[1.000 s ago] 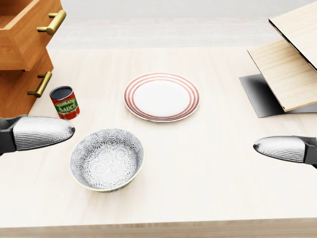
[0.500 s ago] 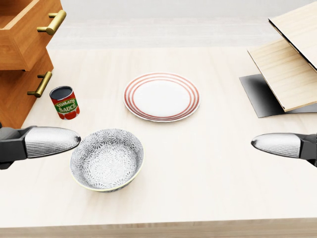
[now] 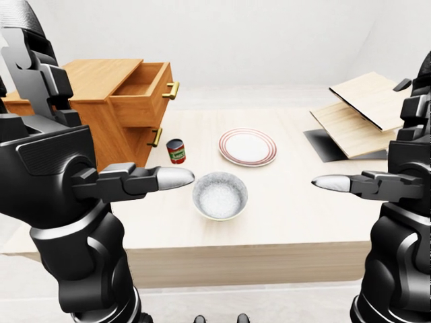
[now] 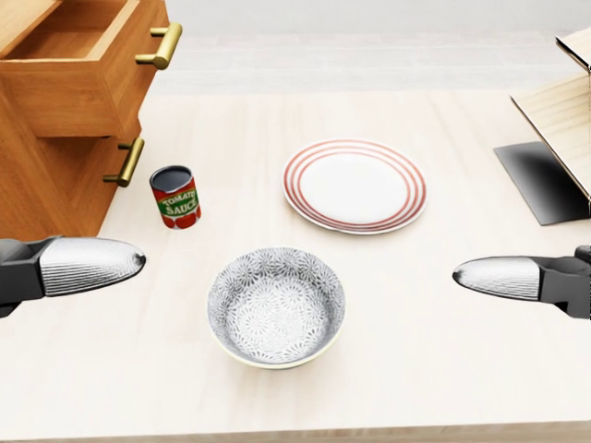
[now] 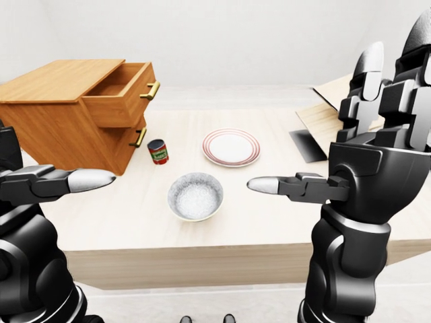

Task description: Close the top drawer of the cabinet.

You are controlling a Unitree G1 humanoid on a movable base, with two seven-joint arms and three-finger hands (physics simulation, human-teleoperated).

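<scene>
Still out of reach: top drawer (image 4: 78, 69) pulled out, far left, above tomato can (image 4: 175, 196). Left hand (image 4: 88, 265) and right hand (image 4: 503, 277) empty, fingers extended. Suggest flat left-hand push on drawer face beside brass handle (image 4: 159, 46), clearing can and bowl (image 4: 275, 306).

On the table (image 4: 443, 388) there are one cabinet (image 5: 60, 124) with two drawers (image 4: 78, 74) and two brass handles (image 4: 159, 46), one can (image 4: 175, 197), one plate (image 4: 355, 185), one bowl (image 4: 276, 305), and two boards (image 3: 357, 111).
</scene>
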